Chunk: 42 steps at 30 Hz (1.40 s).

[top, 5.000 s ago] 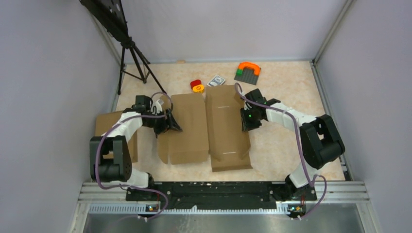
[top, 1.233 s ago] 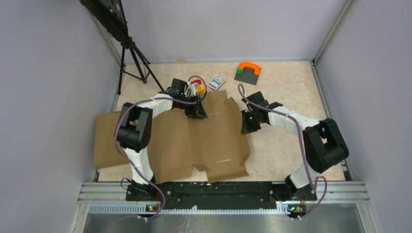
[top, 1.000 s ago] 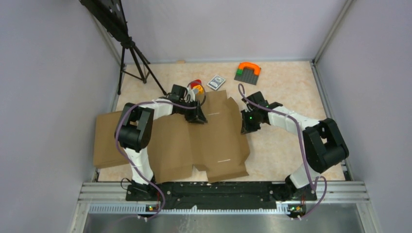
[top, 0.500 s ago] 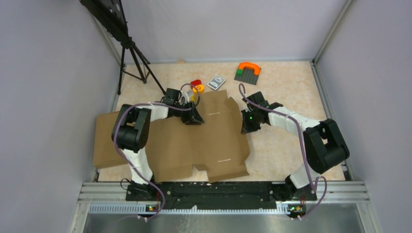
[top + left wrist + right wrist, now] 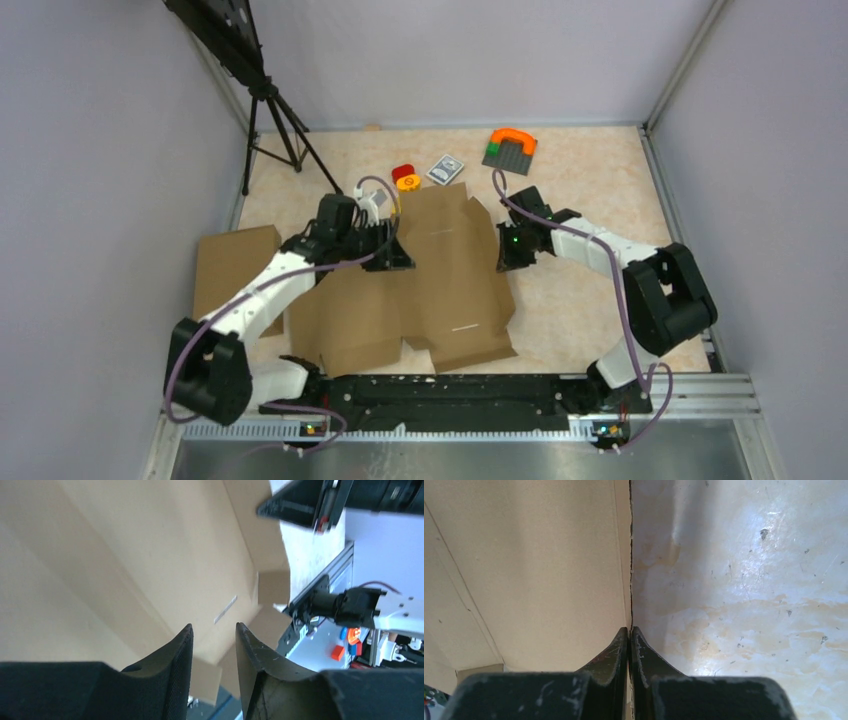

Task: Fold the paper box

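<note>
At the far left a second, box-shaped brown carton (image 5: 232,262) sits well clear of the work. Next to it, the left arm has swung its elbow down and out toward the near-left corner. The left gripper (image 5: 214,630) has drawn back from the far middle of the paper box (image 5: 455,270) to that sheet's left-centre. Its fingers (image 5: 175,655) stand a narrow gap apart with nothing between them, only bare cardboard beyond, so it has let go.

The paper box lies across the middle of the table (image 5: 590,190) as an opened die-cut sheet, with flaps and tabs at its near edge. Five seconds ago it stood as two part-raised panels, and now it is opened out, with its right side wall held up and its left panel uncovered by the arm's retreat. By my reading the right side wall is up, held by the right gripper.

On the right, the right gripper (image 5: 629,630) has stayed at the sheet's right edge throughout. Its fingers are pressed together with the edge running straight into their seam. The cardboard is nipped between them.
</note>
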Tool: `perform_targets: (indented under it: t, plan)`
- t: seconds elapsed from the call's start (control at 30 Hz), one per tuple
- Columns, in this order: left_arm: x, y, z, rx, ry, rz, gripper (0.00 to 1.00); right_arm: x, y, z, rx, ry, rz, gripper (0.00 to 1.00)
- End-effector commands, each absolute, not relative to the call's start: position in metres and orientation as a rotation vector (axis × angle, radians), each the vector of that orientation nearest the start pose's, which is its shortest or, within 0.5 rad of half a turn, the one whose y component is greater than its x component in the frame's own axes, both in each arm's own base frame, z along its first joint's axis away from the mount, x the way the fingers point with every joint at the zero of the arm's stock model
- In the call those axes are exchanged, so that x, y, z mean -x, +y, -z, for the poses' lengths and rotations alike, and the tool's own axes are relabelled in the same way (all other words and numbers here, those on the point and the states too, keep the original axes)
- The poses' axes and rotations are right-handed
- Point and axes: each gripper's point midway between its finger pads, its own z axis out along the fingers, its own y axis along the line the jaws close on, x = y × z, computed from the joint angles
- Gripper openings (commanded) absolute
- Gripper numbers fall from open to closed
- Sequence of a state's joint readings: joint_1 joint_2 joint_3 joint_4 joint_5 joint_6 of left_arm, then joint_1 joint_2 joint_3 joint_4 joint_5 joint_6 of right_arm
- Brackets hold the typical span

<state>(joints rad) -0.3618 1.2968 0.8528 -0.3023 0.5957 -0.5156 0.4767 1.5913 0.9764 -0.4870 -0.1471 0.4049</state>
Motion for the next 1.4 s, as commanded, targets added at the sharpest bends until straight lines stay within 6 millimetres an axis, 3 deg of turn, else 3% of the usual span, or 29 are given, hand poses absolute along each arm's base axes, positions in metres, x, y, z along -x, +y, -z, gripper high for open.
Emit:
perform_targets:
  t: [0.0, 0.13, 0.3, 0.47, 0.53, 0.63, 0.77, 0.97, 1.2, 1.37]
  plan:
    - [-0.201, -0.204, -0.130, -0.081, 2.597, 1.049, 0.36, -0.299, 0.193, -0.060, 0.136, 2.680, -0.436, 0.02]
    - [-0.153, -0.203, -0.118, -0.094, 2.697, 1.055, 0.26, -0.299, 0.194, -0.060, 0.141, 2.677, -0.445, 0.02]
    - [-0.107, -0.228, -0.118, -0.180, 2.741, 1.188, 0.17, -0.296, 0.194, -0.059, 0.146, 2.681, -0.450, 0.02]
    - [-0.072, -0.253, -0.130, -0.329, 2.706, 1.325, 0.08, -0.295, 0.193, -0.060, 0.155, 2.686, -0.439, 0.02]
    - [-0.060, -0.259, -0.124, -0.373, 2.730, 1.357, 0.00, -0.295, 0.192, -0.060, 0.160, 2.688, -0.434, 0.03]
    - [-0.051, -0.263, -0.106, -0.417, 2.806, 1.292, 0.00, -0.295, 0.192, -0.060, 0.166, 2.688, -0.436, 0.03]
    - [-0.056, -0.272, -0.095, -0.431, 2.822, 1.225, 0.00, -0.293, 0.191, -0.060, 0.161, 2.688, -0.433, 0.03]
    - [-0.081, -0.266, -0.073, -0.400, 2.848, 0.932, 0.00, -0.291, 0.191, -0.058, 0.153, 2.691, -0.447, 0.03]
    - [-0.115, -0.274, -0.083, -0.379, 2.687, 0.802, 0.00, -0.289, 0.190, -0.058, 0.156, 2.696, -0.440, 0.03]
    - [-0.132, -0.269, -0.076, -0.323, 2.605, 0.749, 0.00, -0.288, 0.192, -0.058, 0.152, 2.696, -0.458, 0.03]
